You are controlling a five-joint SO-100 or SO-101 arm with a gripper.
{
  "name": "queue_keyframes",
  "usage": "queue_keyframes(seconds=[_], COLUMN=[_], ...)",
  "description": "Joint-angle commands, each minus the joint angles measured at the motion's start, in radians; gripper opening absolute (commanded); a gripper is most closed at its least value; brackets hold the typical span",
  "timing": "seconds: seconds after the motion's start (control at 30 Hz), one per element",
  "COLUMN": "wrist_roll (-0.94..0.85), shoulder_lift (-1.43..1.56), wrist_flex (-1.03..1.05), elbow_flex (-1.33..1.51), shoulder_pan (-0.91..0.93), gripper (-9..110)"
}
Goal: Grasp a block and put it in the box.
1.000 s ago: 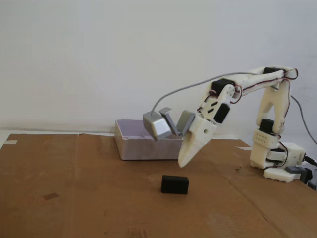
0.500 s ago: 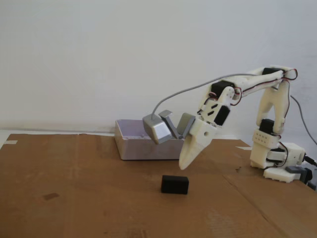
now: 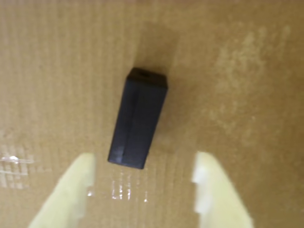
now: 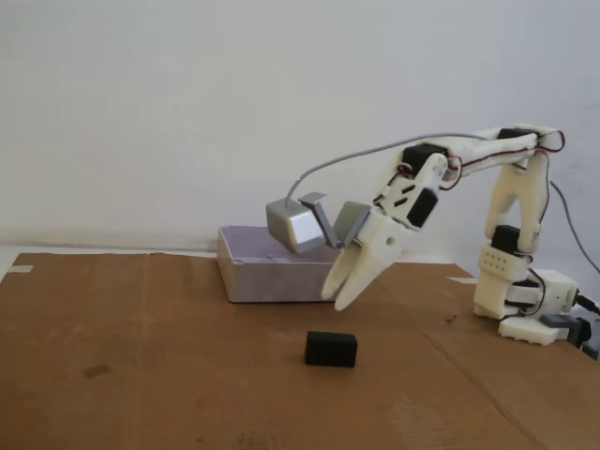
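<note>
The small matte black rectangular block is lying flat on the brown corrugated cardboard sheet, in front of the shallow pale lavender-grey plastic box and apart from it. The cream two-finger gripper is hanging above the block, tips pointing down, touching nothing. In the wrist view its fingers are standing apart, the block lying just beyond the gap, slightly slanted.

gripper parted, empty, arm reaching forward
</note>
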Motion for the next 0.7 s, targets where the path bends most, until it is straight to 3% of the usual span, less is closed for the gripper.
queue_keyframes(seconds=[0.0, 0.67], wrist_roll=[-0.003, 0.008], shoulder_lift=[0.034, -0.038], wrist_flex=[-0.037, -0.035], elbow_flex=[-0.115, -0.115], shoulder_pan=[-0.014, -0.087], gripper=[34, 38])
